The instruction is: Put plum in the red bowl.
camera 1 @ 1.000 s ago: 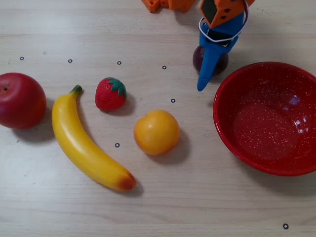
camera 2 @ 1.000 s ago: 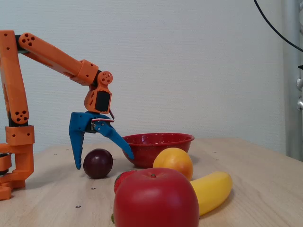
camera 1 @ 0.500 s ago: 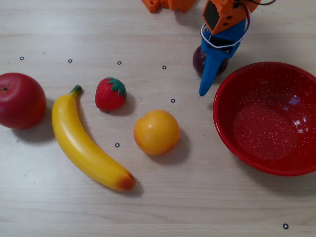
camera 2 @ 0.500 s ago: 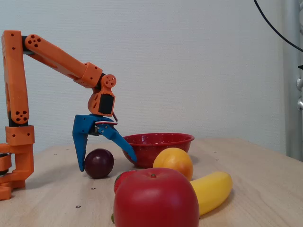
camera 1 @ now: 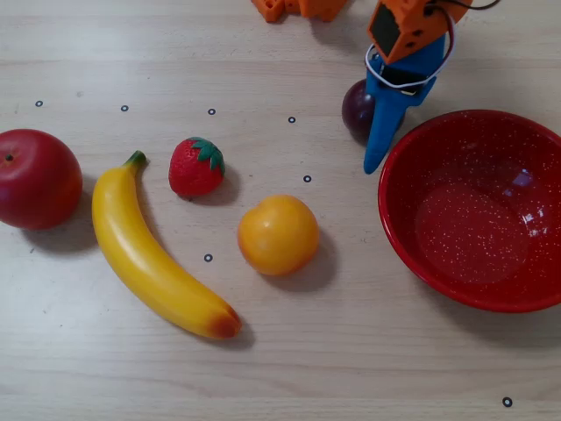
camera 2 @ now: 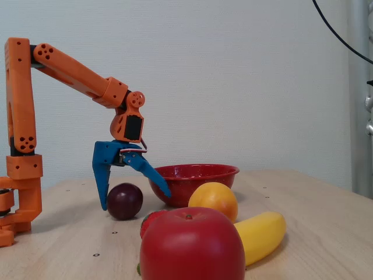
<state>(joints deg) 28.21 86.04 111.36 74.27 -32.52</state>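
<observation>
The plum [camera 1: 356, 109] [camera 2: 125, 201] is a small dark purple ball resting on the table just left of the red bowl [camera 1: 390, 219] [camera 2: 195, 171] in the overhead view. My blue gripper [camera 1: 378, 123] [camera 2: 135, 200] hangs over it, open, with its jaws straddling the fruit. The long finger [camera 1: 377, 149] slants down toward the bowl's rim. The upright finger [camera 2: 103, 186] stands at the plum's arm-side edge, touching it or nearly so. In the overhead view the wrist and finger cover the plum's right half. The bowl holds nothing.
An orange [camera 1: 278, 234], a strawberry [camera 1: 195, 166], a banana [camera 1: 156, 260] and a big red apple [camera 1: 37, 178] lie to the left in the overhead view. The orange arm base [camera 1: 298, 7] stands at the table's top edge. In the fixed view the apple [camera 2: 192, 245] blocks the foreground.
The gripper has shifted a little toward the bowl, to the right in both views, staying open. The plum has edged slightly the same way.
</observation>
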